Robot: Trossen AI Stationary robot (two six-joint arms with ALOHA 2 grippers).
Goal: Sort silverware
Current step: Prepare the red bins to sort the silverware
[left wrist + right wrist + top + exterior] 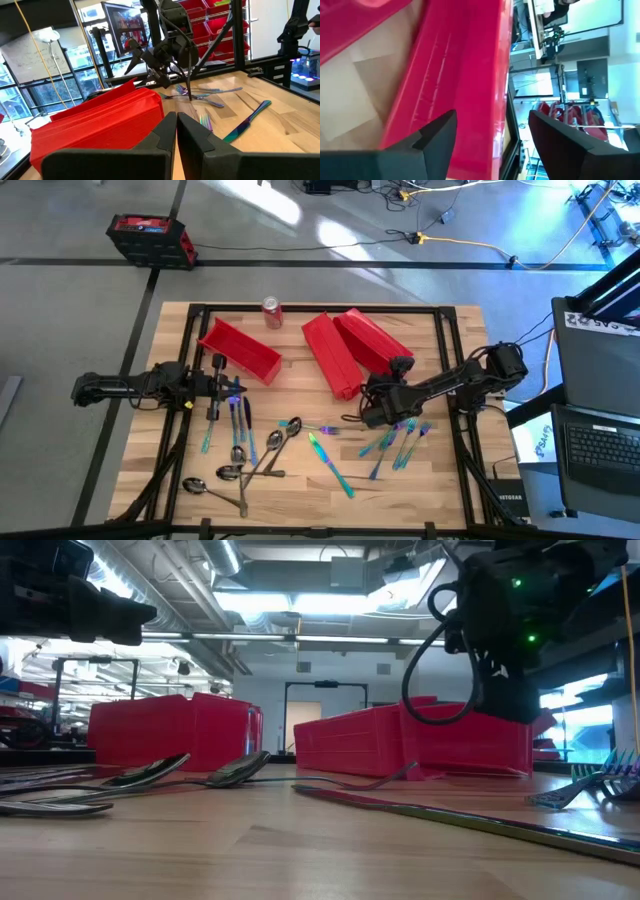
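I have the right hand (372, 412) over the middle-right of the table (300, 500), with its fingers partly open and nothing between them. In the right wrist view I see the wall of a red bin (465, 90), a patch of table and the room beyond, so this hand points toward the bins, not to the cutlery. The silverware nearest to it is the group of teal-blue forks (400, 442), just beside the hand on the side toward the front edge of the table. Their long axes run slanted, from front-left to back-right. I judge the right arm is the nearer one for these.

The left hand (225, 387) is shut with nothing in it, and it hovers above the knives (237, 420) on the left side. The dark spoons (262, 460) lie in a loose heap toward the front. One iridescent knife (330, 464) lies alone between the two groups.
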